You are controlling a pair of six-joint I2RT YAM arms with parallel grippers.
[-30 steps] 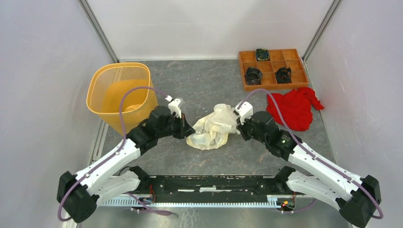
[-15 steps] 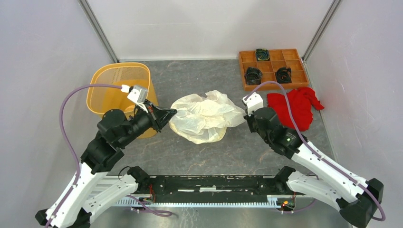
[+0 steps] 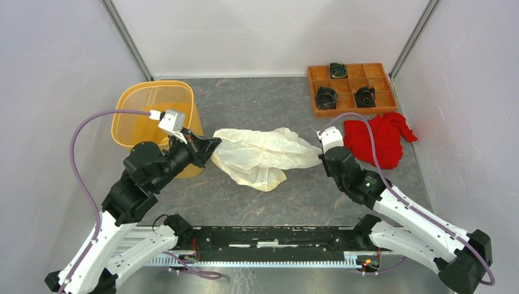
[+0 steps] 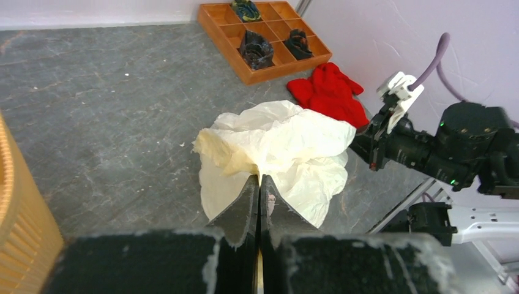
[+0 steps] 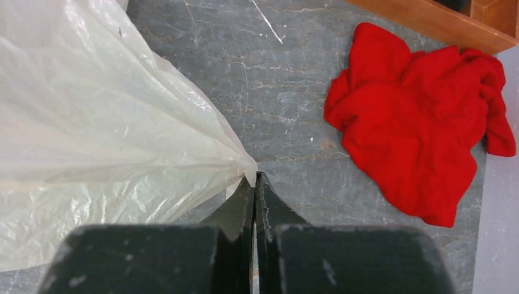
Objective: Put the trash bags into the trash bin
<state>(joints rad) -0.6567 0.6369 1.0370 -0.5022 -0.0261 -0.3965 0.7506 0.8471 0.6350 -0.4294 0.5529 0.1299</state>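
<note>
The cream-white trash bag [image 3: 260, 156] hangs stretched between my two grippers above the table's middle. My left gripper [image 3: 215, 144] is shut on its left edge, next to the orange-yellow trash bin [image 3: 153, 119] at the left. My right gripper [image 3: 319, 154] is shut on its right corner. In the left wrist view the closed jaws pinch the bag [image 4: 275, 147] at the fingertips of the left gripper [image 4: 259, 177], and the bin's wall [image 4: 21, 214] shows at the far left. In the right wrist view the bag [image 5: 104, 141] fans out leftward from the right gripper [image 5: 254, 176].
A red cloth [image 3: 379, 138] lies on the table right of my right gripper; it also shows in the right wrist view [image 5: 422, 128]. An orange compartment tray [image 3: 352, 89] with black items stands at the back right. White walls enclose the table.
My left arm has lifted and swung left toward the bin while gripping the bag. The bag went from a crumpled heap to a sheet pulled taut between both grippers.
</note>
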